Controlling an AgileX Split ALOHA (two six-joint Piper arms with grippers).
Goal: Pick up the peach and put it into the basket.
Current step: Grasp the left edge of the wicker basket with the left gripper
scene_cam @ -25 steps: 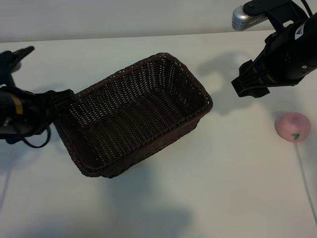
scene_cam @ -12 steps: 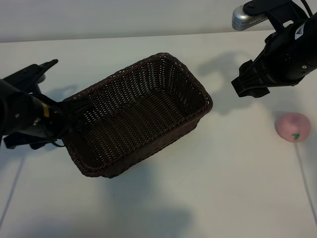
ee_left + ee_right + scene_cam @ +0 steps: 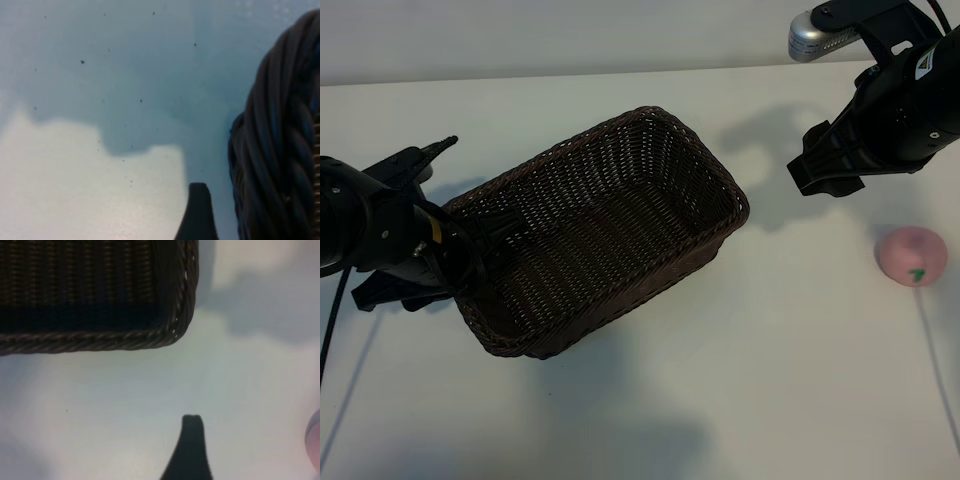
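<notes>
Your right gripper [image 3: 820, 180], jaws spread and empty, hangs just far-left of the peach [image 3: 912, 256] on the table [image 3: 770, 380], nearer it than your left gripper [image 3: 480, 235], jaws also spread, at the wicker basket [image 3: 595, 225]'s left end.

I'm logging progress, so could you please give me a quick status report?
Left gripper open at the basket rim's left end. Right gripper open, above table, empty. Peach on table, far right, outside basket. Nothing blocking it.
</notes>
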